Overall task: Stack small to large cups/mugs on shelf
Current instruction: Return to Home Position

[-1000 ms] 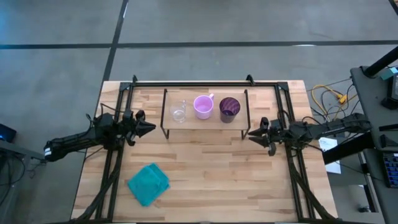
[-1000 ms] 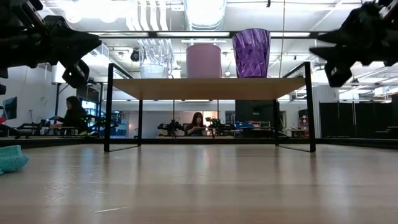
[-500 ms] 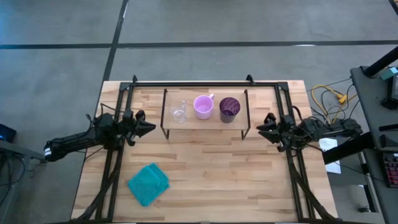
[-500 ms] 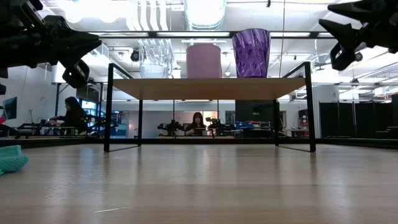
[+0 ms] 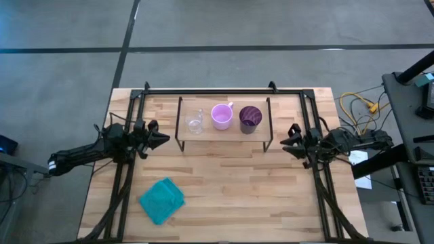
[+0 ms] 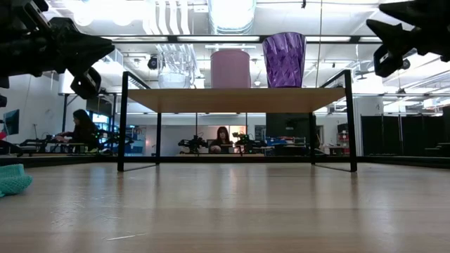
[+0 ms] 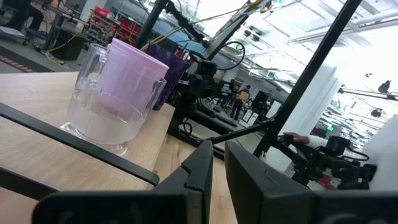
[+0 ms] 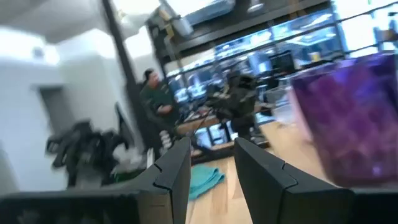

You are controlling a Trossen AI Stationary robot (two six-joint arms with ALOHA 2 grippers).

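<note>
On the light-wood shelf point(image 5: 224, 134) three vessels stand in a row on their bases: the clear glass point(image 5: 194, 123) toward the table's left, the pink mug point(image 5: 221, 116) in the middle, the dark purple cup point(image 5: 249, 117) toward the right. The low view shows the glass point(image 6: 176, 67), mug point(image 6: 230, 68) and purple cup point(image 6: 284, 60) upright on the shelf board point(image 6: 235, 99). My left gripper point(image 5: 165, 139) hovers left of the shelf, shut and empty. My right gripper point(image 5: 283, 144) hovers right of the shelf, open by a narrow gap, empty. The right wrist view shows the purple cup point(image 8: 354, 118) ahead.
A teal cloth point(image 5: 163, 200) lies crumpled on the tabletop near the front left. The shelf's black wire legs point(image 6: 122, 119) stand on the table, with open space under the board. Black frame rails point(image 5: 129, 183) run along both sides of the table. People sit in the room beyond.
My right gripper has drawn back from the shelf toward the table's right edge and risen, most of it in the first half second. The left arm and the three vessels have kept still.
</note>
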